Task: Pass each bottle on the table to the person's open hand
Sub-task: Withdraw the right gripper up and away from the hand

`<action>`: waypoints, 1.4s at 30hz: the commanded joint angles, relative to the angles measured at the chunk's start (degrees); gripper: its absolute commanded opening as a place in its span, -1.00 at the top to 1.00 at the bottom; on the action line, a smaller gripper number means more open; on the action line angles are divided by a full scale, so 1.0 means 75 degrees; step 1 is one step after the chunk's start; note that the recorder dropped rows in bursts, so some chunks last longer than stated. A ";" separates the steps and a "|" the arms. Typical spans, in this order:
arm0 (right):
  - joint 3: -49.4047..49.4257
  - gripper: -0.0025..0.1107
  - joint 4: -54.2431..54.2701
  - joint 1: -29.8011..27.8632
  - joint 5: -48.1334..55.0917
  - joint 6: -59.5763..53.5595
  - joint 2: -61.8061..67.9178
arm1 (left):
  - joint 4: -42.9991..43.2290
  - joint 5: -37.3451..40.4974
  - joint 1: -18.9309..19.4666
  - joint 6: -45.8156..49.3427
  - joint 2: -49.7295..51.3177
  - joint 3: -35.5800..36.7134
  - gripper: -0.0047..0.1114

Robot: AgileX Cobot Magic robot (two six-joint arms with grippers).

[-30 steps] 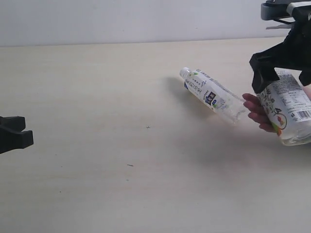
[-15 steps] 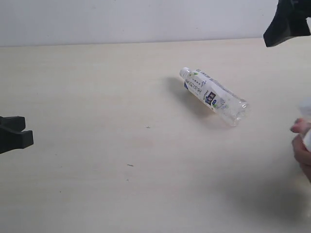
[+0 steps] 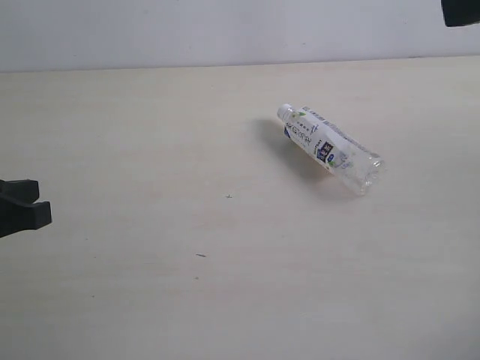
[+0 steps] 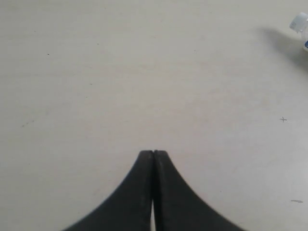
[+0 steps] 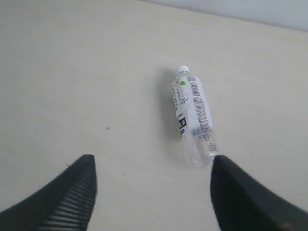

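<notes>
**Right gripper** (image 5: 153,161). The jaws are spread wide. Nothing sits between them and they touch no object. In the right wrist view the two black fingers (image 5: 72,192) frame the table (image 5: 62,72), and the bottle (image 5: 192,115) lies beyond them, nearer to one finger than to the other and clear of both. In the exterior view only a black part of the right arm (image 3: 461,11) shows. It is well apart from the bottle, past its base end and toward the far side.

**Left gripper** (image 4: 153,154). The fingers are pressed together tip to tip and hold nothing. The gripper is well apart from the bottle, far off to the bottle's left in the exterior view. The left wrist view catches only the bottle's white cap (image 4: 299,21) at the picture's edge.

**Bottle.** One clear bottle lies on its side on the pale cream table. The cap points to the far left and the clear base to the near right. A white printed label (image 3: 319,142) wraps its middle, with a green mark near the cap. Its shadow falls on the table just beside it.

**Surroundings.**
- A small cross-shaped dark speck (image 3: 229,196) lies on the table near the bottle, on the left gripper's side.
- A short dark mark (image 3: 200,255) lies farther from the bottle, toward the near edge.
- A pale wall (image 3: 187,30) rises behind the table, beyond the bottle's cap end.
- The stretch between the left gripper and the bottle shows table surface and these two marks.
</notes>
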 commanded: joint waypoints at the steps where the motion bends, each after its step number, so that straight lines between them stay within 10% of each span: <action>1: 0.0096 0.36 0.0084 -0.0036 -0.0298 -0.0154 -0.0301 | -0.0061 -0.0007 0.0032 -0.0005 -0.0060 0.0031 0.92; 5: 0.0096 0.95 0.0084 -0.0036 -0.0334 -0.0154 -0.0337 | -0.0061 -0.0007 0.0032 -0.0005 -0.0060 0.0031 0.92; 42: 0.0096 0.96 0.0208 -0.0036 -0.0322 -0.0274 -0.0337 | -0.0061 -0.0007 0.0032 -0.0005 -0.0060 0.0031 0.92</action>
